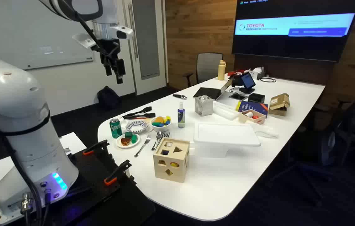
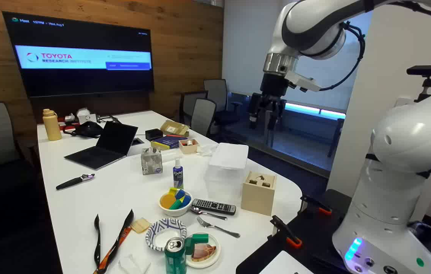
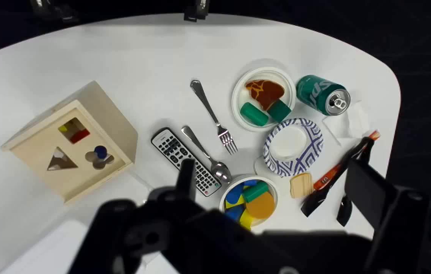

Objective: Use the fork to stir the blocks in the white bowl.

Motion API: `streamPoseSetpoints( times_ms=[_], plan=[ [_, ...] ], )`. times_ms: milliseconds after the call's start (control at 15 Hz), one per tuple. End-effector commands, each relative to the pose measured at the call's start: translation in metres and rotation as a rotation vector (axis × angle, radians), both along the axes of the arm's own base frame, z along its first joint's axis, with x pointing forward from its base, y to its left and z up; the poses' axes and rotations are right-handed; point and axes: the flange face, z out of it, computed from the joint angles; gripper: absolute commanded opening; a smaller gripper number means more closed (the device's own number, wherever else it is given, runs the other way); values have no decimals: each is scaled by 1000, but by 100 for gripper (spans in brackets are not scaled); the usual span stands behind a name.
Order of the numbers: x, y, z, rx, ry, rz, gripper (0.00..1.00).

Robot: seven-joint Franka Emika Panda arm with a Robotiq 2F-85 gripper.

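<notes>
I have the hand (image 2: 263,121) above the desk (image 3: 135,64), fingers spread wide, gripping nothing. The fork (image 3: 223,134) lies between the robot-side edge of the desk and the white bowl (image 2: 174,213), tines towards the bowl, which holds the blocks (image 3: 255,192). Around the fork: the spoon (image 3: 217,166) just beside it, then the remote (image 3: 173,148); on the other side, towards a rounded corner, the plate (image 3: 236,99) and the patterned bowl (image 3: 311,131). The wooden box (image 3: 79,148) stands towards the opposite corner; the spray bottle (image 2: 177,177) rises near the white bowl, farther from the robot-side edge. In the wrist view the blurred hand covers part of the remote, and the plastic box (image 3: 50,251) is cut off. In an exterior view the green can (image 2: 176,258) is cut off below and hides part of the plate. I cannot count the lowermost blocks.
</notes>
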Motion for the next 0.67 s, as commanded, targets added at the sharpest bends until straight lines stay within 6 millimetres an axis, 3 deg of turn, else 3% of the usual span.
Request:
streamPoseSetpoints(
  times_ms=[0, 333, 467, 600],
  plan=[
    [0, 0, 0, 0, 3, 0, 100],
    [29, 9, -24, -24, 61, 49, 100],
    [44, 19, -49, -41, 100, 72, 100],
    [55, 29, -86, -51, 125, 78, 100]
  ],
)
